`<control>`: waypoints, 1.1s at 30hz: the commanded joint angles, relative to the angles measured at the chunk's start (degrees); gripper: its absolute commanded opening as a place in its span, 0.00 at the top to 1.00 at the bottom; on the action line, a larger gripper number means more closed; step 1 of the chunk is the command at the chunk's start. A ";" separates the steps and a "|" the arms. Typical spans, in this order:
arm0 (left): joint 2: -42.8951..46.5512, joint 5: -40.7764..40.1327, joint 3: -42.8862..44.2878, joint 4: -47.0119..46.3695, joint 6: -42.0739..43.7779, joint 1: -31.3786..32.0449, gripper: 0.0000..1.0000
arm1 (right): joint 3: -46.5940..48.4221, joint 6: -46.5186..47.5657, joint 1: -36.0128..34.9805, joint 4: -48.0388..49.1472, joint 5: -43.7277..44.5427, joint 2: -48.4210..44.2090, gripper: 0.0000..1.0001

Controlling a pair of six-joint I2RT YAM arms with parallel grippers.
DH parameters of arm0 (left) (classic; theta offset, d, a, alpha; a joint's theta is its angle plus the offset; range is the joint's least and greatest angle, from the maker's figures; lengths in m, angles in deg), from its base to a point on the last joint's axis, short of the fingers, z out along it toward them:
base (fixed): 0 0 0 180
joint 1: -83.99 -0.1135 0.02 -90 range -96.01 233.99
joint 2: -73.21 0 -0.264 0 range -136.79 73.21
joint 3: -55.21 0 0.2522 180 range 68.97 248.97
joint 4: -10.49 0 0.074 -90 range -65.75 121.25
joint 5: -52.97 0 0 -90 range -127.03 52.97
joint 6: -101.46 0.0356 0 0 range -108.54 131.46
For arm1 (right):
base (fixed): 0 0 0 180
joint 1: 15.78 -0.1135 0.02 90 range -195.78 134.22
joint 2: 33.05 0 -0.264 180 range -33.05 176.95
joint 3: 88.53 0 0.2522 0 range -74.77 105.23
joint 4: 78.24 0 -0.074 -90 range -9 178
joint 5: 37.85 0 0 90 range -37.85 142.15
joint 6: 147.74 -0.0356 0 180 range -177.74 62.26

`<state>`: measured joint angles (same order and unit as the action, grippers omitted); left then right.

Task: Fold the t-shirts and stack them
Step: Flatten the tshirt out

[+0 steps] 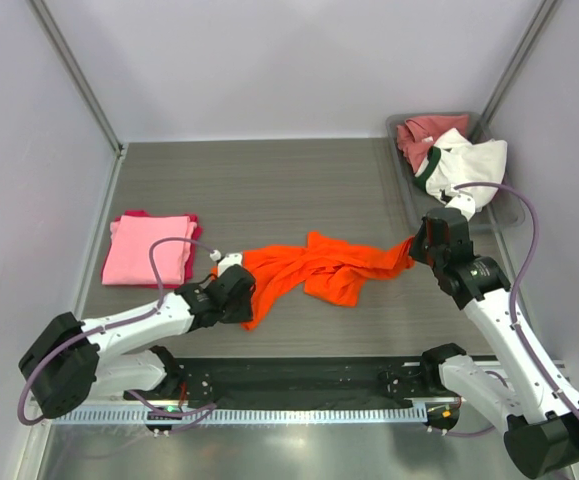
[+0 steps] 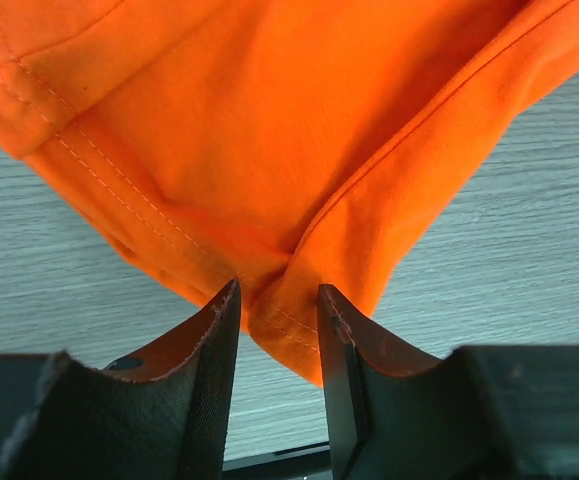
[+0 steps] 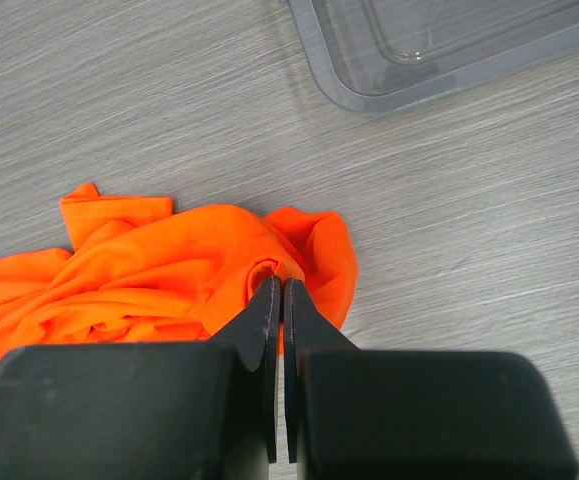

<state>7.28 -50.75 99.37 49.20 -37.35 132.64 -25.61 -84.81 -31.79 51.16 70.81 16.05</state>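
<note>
From above, the orange t-shirt (image 1: pixel 314 268) lies crumpled and stretched out across the middle of the grey table (image 1: pixel 269 180), running from the left gripper (image 1: pixel 237 292) at its lower left end to the right gripper (image 1: pixel 416 250) at its upper right end. Near the table's left edge a pink t-shirt (image 1: pixel 149 250) lies folded flat on a magenta t-shirt (image 1: pixel 131 214), of which only a thin margin shows. At the far right corner a clear bin (image 1: pixel 409 195) holds a rose-red t-shirt (image 1: pixel 424 132) and a white t-shirt (image 1: pixel 474 160) with a dark green collar (image 1: pixel 427 172), both loosely heaped, the white one spilling over the bin's right rim.

In the left wrist view, the orange t-shirt (image 2: pixel 269 130) fills the upper half of the picture, its stitched hems plain to see; a folded corner of it hangs down between the fingertips of the left gripper (image 2: pixel 277 300). The jaws stand apart with a clear gap, and both tips touch the cloth at its edges, though I cannot tell whether they press it. The table (image 2: pixel 529 250) shows pale grey on either side.

In the right wrist view, the right gripper (image 3: pixel 281 290) has its jaws drawn together, with only a slit between them, clamped on a small pinch of the orange t-shirt (image 3: pixel 149 270). The rest of the cloth lies bunched to the left on the table (image 3: pixel 169 100). The corner of the bin (image 3: pixel 369 95) sits at the top right, well apart from the cloth.
</note>
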 commanded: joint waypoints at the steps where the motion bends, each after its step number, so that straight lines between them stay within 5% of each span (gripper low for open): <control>1: -0.25 2.37 -0.68 -3.24 0.83 -0.39 0.62 | 0.05 1.05 0.19 1.60 -0.46 -1.03 0.99; 6: 0.45 6.33 -1.39 -3.68 0.30 -0.39 0.69 | 0.14 1.06 0.10 1.68 -0.55 -0.76 0.99; 14: 2.91 6.07 -1.74 -1.49 -0.05 -0.39 1.00 | -0.04 0.97 0.19 1.68 -0.64 -0.94 0.99; 24: 6.52 0.53 4.85 6.07 3.54 -1.26 1.00 | -0.56 0.53 0.19 2.73 -2.65 0.99 0.99; 33: 4.94 15.54 9.24 0.20 5.14 -19.71 1.00 | 1.09 -0.79 0.19 11.61 -10.21 9.16 0.99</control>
<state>12.52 -41.50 105.25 52.76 -33.07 116.29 -27.42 -85.07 -31.79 56.73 64.69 23.07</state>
